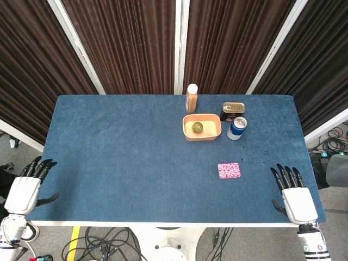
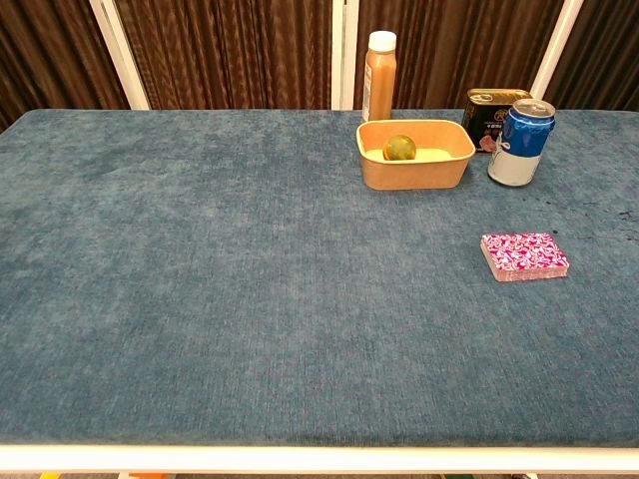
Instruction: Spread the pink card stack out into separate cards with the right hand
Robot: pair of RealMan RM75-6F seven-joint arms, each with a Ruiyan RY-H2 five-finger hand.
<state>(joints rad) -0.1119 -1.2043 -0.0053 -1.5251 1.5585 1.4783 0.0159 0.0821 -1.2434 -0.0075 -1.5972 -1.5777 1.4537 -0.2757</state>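
Pink card stack flat on blue table, still one pile, near front-right. Right hand at table edge just beside it, fingers spread, holding nothing. Left hand at front-left corner, same, empty.

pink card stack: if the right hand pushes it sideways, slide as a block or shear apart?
Likely shears: the pink card stack shows layered loose edges, so top cards should slip first. The blue cloth table looks grippy, probably holding the bottom card. It lies flat, so tipping seems unlikely.
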